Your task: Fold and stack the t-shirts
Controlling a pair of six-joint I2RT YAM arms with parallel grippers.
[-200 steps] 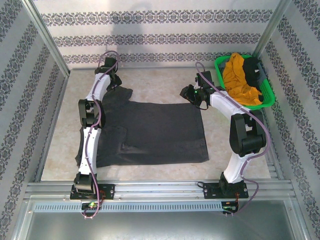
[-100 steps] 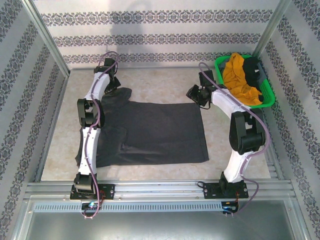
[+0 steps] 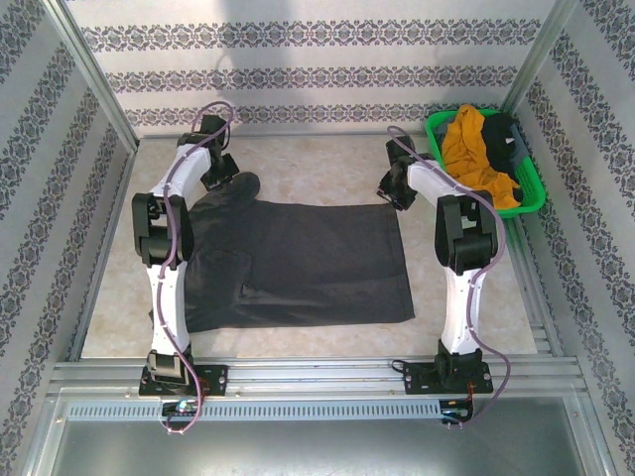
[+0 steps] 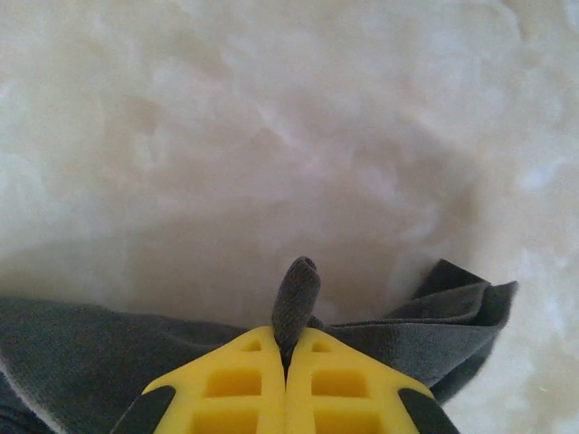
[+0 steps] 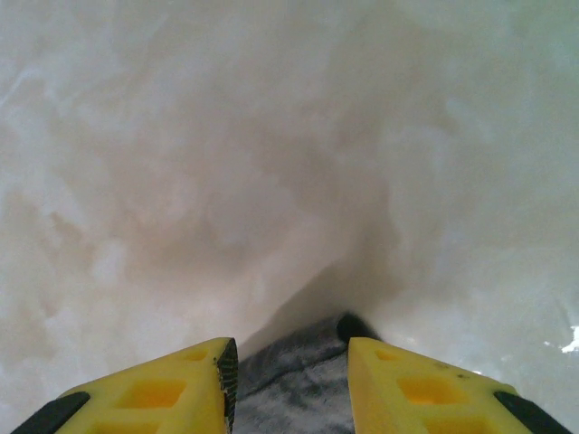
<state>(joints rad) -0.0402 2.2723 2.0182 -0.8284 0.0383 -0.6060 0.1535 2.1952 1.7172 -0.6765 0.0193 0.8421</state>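
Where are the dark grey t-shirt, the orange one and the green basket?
dark grey t-shirt [image 3: 298, 263]: top view, middle of the cloth spread on the table.
mustard-orange t-shirt [image 3: 471, 149]: top view, middle of the bunched cloth in the basket.
green plastic basket [image 3: 435, 132]: top view, its left rim.

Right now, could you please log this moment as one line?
left claw: shut on grey t-shirt | right claw: open over its far-right corner | shirt: unfolded
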